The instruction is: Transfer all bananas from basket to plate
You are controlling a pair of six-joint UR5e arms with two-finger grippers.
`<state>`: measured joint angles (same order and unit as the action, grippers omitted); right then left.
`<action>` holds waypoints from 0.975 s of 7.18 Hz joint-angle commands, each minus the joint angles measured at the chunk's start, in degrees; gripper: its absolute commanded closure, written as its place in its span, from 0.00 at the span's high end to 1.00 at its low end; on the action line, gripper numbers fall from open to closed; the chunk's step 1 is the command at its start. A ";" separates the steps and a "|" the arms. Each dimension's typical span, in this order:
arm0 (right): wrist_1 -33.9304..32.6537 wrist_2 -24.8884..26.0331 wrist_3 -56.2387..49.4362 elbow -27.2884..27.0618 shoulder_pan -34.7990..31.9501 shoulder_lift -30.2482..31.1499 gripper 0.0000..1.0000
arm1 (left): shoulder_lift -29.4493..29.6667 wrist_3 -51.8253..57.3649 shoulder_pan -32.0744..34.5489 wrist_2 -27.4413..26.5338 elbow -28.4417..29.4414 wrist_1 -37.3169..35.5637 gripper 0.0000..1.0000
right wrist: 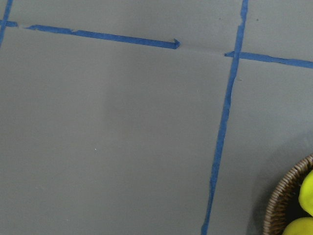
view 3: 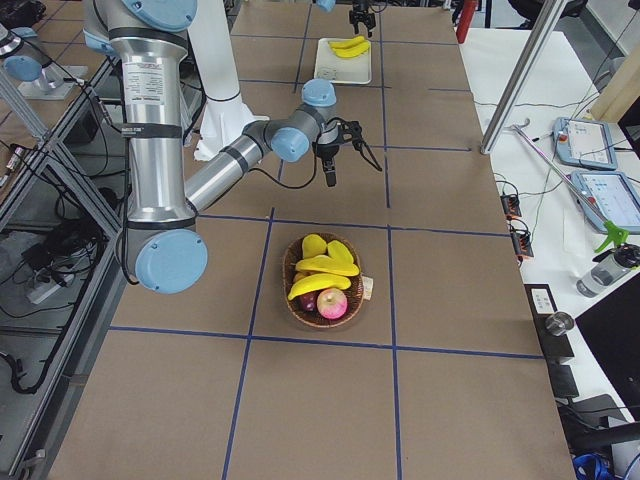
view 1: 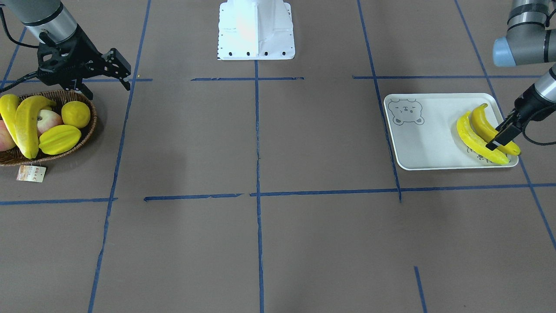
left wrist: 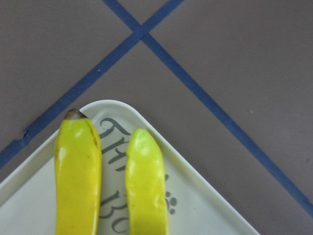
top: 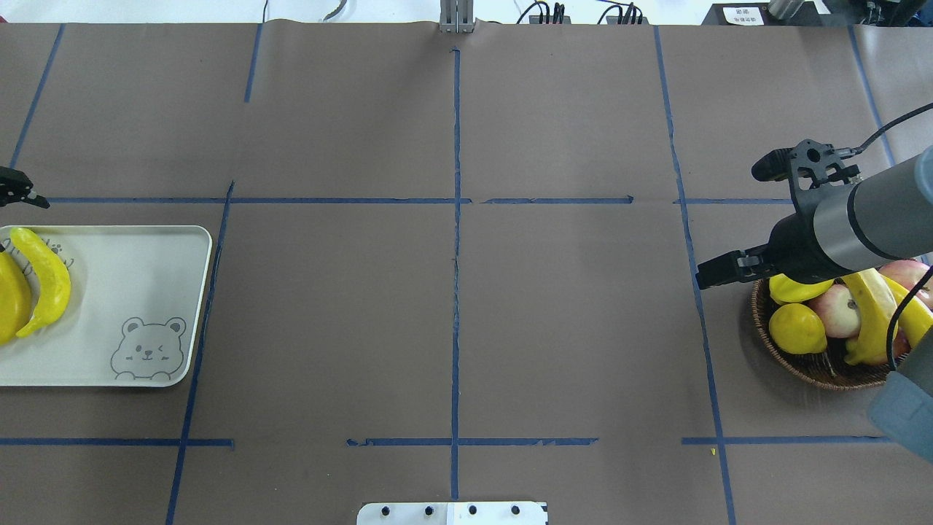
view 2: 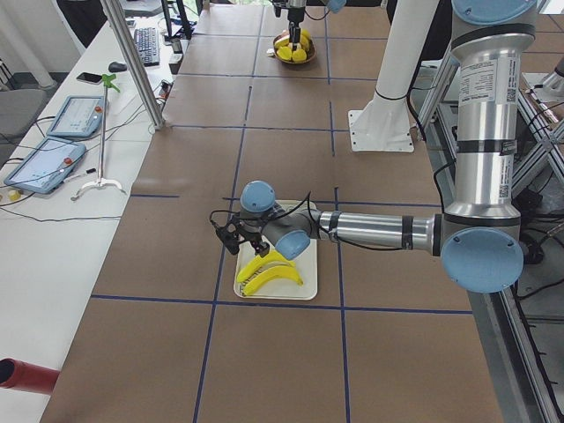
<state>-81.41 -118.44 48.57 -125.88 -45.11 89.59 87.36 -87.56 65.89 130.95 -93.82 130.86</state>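
Observation:
Two yellow bananas [view 1: 478, 142] [view 1: 490, 127] lie side by side at one end of the pale bear-face plate [view 1: 430, 139]. They also show in the overhead view [top: 47, 281] and the left wrist view [left wrist: 78, 171]. My left gripper [view 1: 501, 138] hovers just over them, apparently open and empty. Two more bananas [view 1: 27, 126] [view 1: 6, 114] lie in the wicker basket [view 1: 89, 132]. My right gripper [view 1: 108, 91] is open and empty, above the table just beside the basket's rim.
The basket also holds a red apple [view 1: 47, 121], a round yellow citrus [view 1: 76, 114] and a ridged starfruit [view 1: 60, 139]. A paper tag [view 1: 31, 174] lies by the basket. The white robot base [view 1: 256, 30] stands at the table's edge between the arms.

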 commanded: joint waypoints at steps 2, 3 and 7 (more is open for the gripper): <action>0.11 -0.13 -8.29 -2.86 -2.78 8.55 1.00 | 1.32 3.68 -9.08 0.89 -12.94 -7.37 1.00; 0.28 0.49 -10.66 -3.75 -3.48 12.85 1.00 | 1.41 6.93 -11.38 0.89 -14.09 -7.37 1.00; 21.14 7.34 -5.81 3.59 -3.58 24.40 0.99 | 3.17 7.31 -15.09 -2.10 -16.57 -7.46 1.00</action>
<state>-68.04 -112.06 38.86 -126.17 -48.73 112.32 90.30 -80.30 51.19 129.36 -110.11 123.41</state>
